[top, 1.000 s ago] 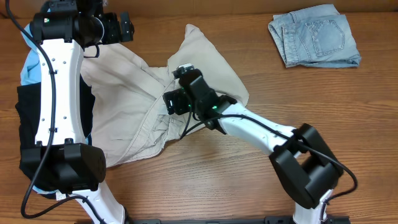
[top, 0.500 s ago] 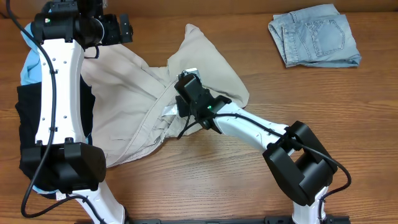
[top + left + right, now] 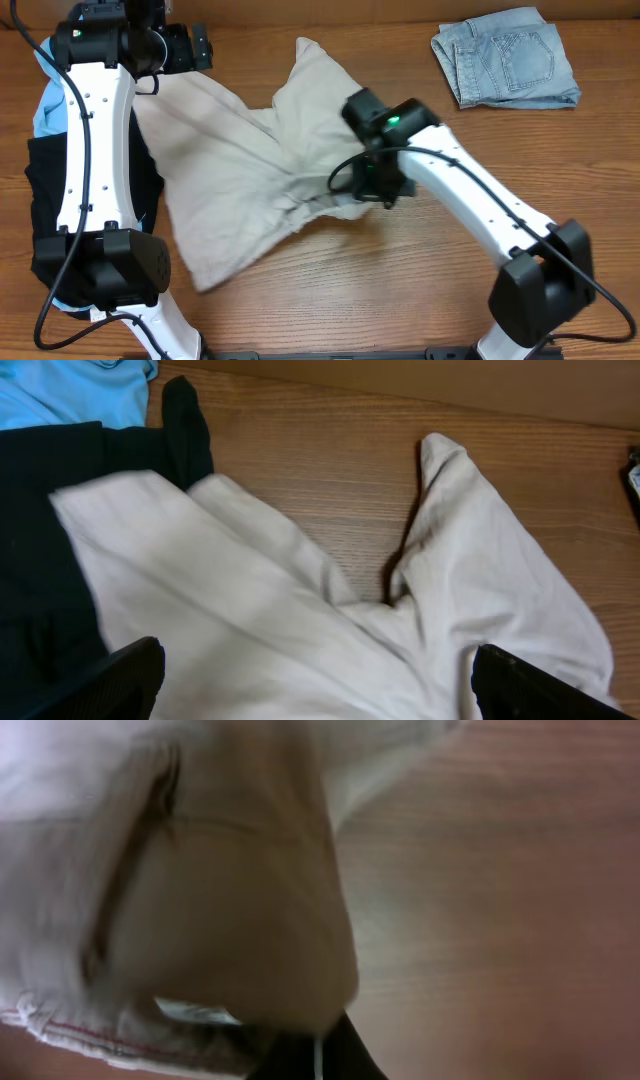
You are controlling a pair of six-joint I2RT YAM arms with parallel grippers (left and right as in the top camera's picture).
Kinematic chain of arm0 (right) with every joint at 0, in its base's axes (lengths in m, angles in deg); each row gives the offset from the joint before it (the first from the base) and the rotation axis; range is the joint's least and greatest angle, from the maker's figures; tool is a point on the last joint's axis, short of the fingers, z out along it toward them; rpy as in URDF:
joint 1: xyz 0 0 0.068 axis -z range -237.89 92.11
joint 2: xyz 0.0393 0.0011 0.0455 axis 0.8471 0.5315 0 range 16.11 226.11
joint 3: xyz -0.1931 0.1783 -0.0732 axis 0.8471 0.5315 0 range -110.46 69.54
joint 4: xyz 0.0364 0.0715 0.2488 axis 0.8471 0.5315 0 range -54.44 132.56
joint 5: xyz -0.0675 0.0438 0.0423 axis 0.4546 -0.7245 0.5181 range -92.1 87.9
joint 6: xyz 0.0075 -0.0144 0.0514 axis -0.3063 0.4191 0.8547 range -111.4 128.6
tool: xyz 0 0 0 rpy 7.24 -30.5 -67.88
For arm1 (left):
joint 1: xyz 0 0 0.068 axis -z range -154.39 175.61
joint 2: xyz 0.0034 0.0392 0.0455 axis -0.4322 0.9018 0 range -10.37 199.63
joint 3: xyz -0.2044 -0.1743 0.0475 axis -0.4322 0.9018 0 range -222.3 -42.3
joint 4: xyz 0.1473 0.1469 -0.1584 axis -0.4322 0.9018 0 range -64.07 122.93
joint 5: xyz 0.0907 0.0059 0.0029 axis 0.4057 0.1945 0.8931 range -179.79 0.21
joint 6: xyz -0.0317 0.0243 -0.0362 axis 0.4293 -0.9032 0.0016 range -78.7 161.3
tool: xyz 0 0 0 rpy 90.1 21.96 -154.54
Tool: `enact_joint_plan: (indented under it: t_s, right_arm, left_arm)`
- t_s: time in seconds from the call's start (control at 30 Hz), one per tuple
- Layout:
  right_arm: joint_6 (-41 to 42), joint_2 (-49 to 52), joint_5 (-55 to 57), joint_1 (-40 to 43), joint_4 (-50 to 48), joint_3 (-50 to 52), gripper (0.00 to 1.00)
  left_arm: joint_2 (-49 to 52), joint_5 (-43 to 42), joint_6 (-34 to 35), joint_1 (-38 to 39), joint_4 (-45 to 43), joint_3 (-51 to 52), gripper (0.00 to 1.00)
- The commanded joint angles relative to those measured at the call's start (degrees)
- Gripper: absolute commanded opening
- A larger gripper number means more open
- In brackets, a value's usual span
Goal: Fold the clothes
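Beige shorts (image 3: 230,170) spread crumpled on the table (image 3: 420,300), well left of the folded jeans (image 3: 505,55). Pale, creased cotton. Two legs fanned apart in the left wrist view, bare wood in the notch between them. Edge nearest the jeans bunched and pulled taut, pinched in the right gripper (image 3: 378,185), jaws closed tight on a fold of the cloth. Close to the lens in the right wrist view, a seam and a thin red stitch line along a hem.

Left gripper (image 3: 320,695) hovering over the shorts' end farthest from the jeans, fingers (image 3: 125,680) spread wide, holding nothing.

Farther still from the jeans, a black garment (image 3: 40,200) partly under the shorts' edge, and a light-blue shirt (image 3: 42,112) beside it. Both largely covered overhead by the left arm (image 3: 95,150). Right fingertips hidden beneath the wrist overhead. Right wrist view blurred: cannot make out pockets or waistband.
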Motion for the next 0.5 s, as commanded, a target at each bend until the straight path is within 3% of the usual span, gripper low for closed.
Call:
enact_joint_plan:
  t_s: [0.0,0.17,0.47]
  right_arm:
    - [1.68,-1.77,-1.31,1.4,5.42,1.73,0.04]
    - [4.98,-6.05,0.15,1.84,6.56,6.19,0.04]
    - [13.27,-24.85,1.66,11.98,5.2,17.92,0.04]
  left_arm:
    - [0.57,0.55,-1.53,0.39,-0.17,0.37,1.0]
    - [0.57,0.55,-3.1,0.39,-0.17,0.37,1.0]
    - [1.29,0.5,-7.74,2.71,-0.61,0.37,1.0]
